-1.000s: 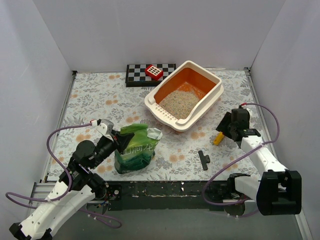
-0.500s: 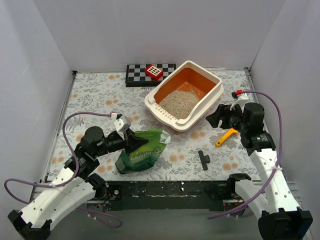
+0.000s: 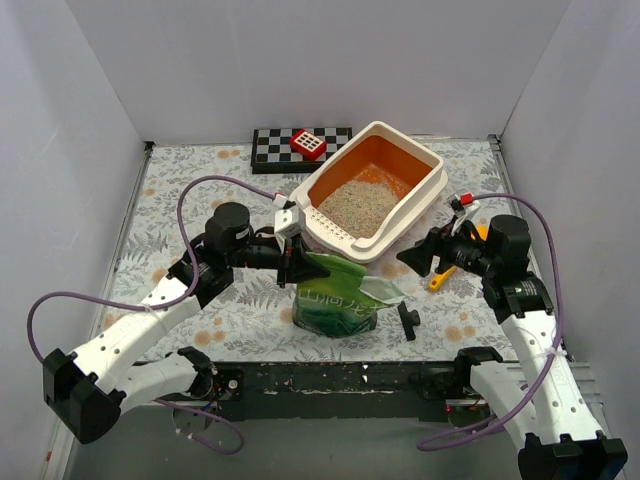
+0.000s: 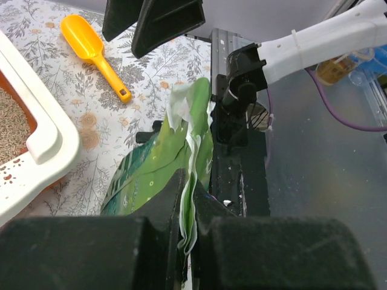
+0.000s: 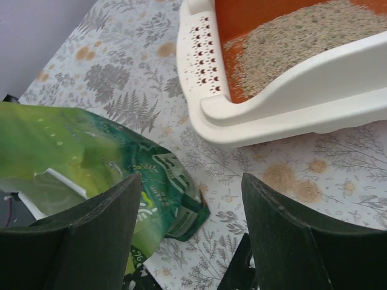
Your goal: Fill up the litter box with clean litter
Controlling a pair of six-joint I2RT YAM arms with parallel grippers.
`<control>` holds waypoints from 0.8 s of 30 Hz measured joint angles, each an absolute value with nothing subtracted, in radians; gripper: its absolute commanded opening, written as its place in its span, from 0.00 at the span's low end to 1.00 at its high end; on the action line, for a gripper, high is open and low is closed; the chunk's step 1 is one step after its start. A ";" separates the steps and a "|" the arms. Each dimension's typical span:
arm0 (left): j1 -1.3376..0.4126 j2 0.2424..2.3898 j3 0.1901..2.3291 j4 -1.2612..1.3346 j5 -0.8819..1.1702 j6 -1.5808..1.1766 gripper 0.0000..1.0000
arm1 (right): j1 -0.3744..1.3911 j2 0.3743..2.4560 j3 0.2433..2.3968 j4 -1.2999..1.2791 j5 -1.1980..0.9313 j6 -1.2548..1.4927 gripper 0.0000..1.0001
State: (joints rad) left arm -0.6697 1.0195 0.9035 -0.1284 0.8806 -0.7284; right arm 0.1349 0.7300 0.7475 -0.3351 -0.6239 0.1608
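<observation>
The litter box [image 3: 332, 228] stands at the back centre, cream rim and orange walls, its slotted edge facing me. Clean litter [image 3: 360, 203] covers part of its floor. My left gripper [image 3: 298, 266] is shut on the top edge of the green bag [image 3: 335, 302], which stands just in front of the box. In the left wrist view the bag [image 4: 158, 158] is pinched between the jaws of the left gripper [image 4: 188, 182]. My right gripper [image 3: 415, 256] is open and empty, right of the bag. In the right wrist view the right gripper [image 5: 188, 181] points at the bag [image 5: 91, 157] and the box rim [image 5: 290, 115].
An orange-yellow scoop [image 3: 440, 278] lies on the table under my right arm; it also shows in the left wrist view [image 4: 91, 43]. A small black part [image 3: 408, 320] lies near the front edge. A checkerboard [image 3: 275, 145] with a red block [image 3: 308, 145] sits at the back.
My left arm has carried the bag right, from the front left to just before the box. My right gripper has swung left from beside the scoop toward the bag.
</observation>
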 measured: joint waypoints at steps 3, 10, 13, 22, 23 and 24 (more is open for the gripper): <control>-0.670 0.995 0.865 -0.115 0.866 -0.682 0.00 | 0.141 0.716 0.724 -0.328 -0.691 0.159 0.74; -0.665 0.798 0.648 -0.011 0.775 -0.659 0.00 | 0.166 0.670 0.612 -0.251 -0.876 0.172 0.73; -0.664 0.757 0.609 0.015 0.753 -0.662 0.00 | 0.170 0.680 0.602 -0.232 -0.915 0.183 0.71; -0.664 0.728 0.565 0.059 0.721 -0.682 0.00 | 0.175 0.743 0.619 -0.253 -0.976 0.190 0.57; -0.664 0.728 0.565 0.060 0.721 -0.682 0.00 | 0.180 0.746 0.633 -0.269 -0.977 0.186 0.56; -0.664 0.728 0.565 0.060 0.720 -0.682 0.00 | 0.185 0.751 0.648 -0.285 -0.978 0.179 0.56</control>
State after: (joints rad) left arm -0.6640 0.7284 0.5648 0.0605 0.7204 -0.6823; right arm 0.1852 0.7509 0.6479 -0.2852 -0.9775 0.1791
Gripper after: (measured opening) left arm 0.009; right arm 0.581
